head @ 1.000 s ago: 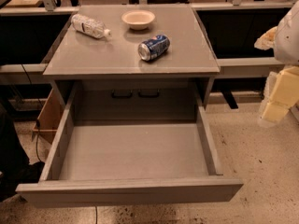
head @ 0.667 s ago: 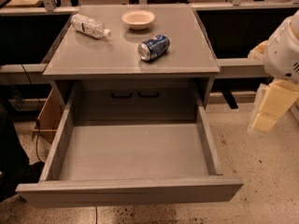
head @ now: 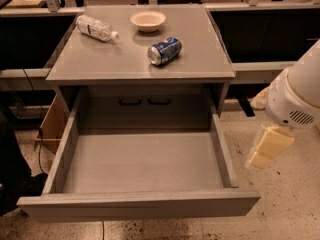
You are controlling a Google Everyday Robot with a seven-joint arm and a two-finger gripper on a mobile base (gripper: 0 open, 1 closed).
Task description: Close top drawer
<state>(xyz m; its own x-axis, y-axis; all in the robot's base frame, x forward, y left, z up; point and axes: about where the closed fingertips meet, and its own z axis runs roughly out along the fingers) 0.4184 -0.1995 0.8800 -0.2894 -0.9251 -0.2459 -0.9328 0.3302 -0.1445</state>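
Observation:
The top drawer (head: 140,204) is a wide, shallow grey drawer, pulled far out of the grey cabinet (head: 140,64) toward me. Its inside is bare and its flat front panel is nearest the camera. My gripper (head: 267,148) is cream-coloured and hangs below the white arm (head: 300,96) at the right. It is above the floor, just outside the drawer's right side wall and apart from it. It holds nothing that I can see.
On the cabinet top lie a clear plastic bottle (head: 96,28), a cream bowl (head: 148,20) and a blue can (head: 164,50) on its side. A brown board (head: 52,126) leans at the cabinet's left. Dark desks stand behind. The floor is speckled.
My arm and gripper have moved down and to the left, closer to the drawer's right side. The drawer has not moved.

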